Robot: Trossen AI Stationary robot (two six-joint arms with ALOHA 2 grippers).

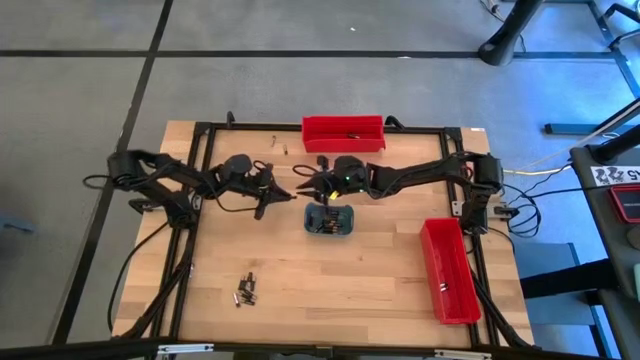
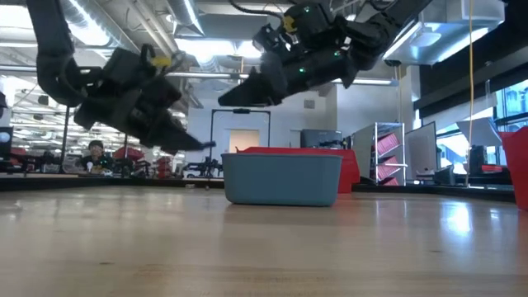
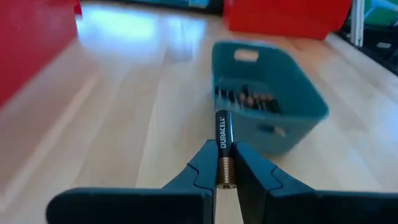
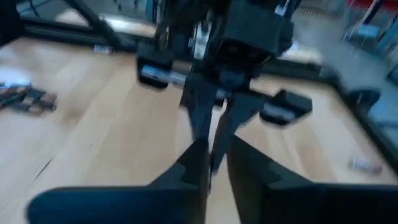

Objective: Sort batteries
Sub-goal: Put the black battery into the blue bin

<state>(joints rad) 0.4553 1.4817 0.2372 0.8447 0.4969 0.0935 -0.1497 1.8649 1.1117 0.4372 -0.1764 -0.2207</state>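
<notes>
The left claw (image 3: pixel 225 167) pinches a thin black battery (image 3: pixel 222 146) with a copper end and white letters, sticking out past its tips. The right claw (image 4: pixel 213 163) is open a little.

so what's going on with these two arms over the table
The robot is sorting batteries. The left gripper is shut on a Duracell battery, held in the air beside the small blue tray, which still has batteries in it. The right gripper is nose to nose with it above the tray, its fingers slightly apart. It looks like a handover between the arms. A few batteries lie loose on the wooden table, and two red bins sit at its far and right edges.
</notes>
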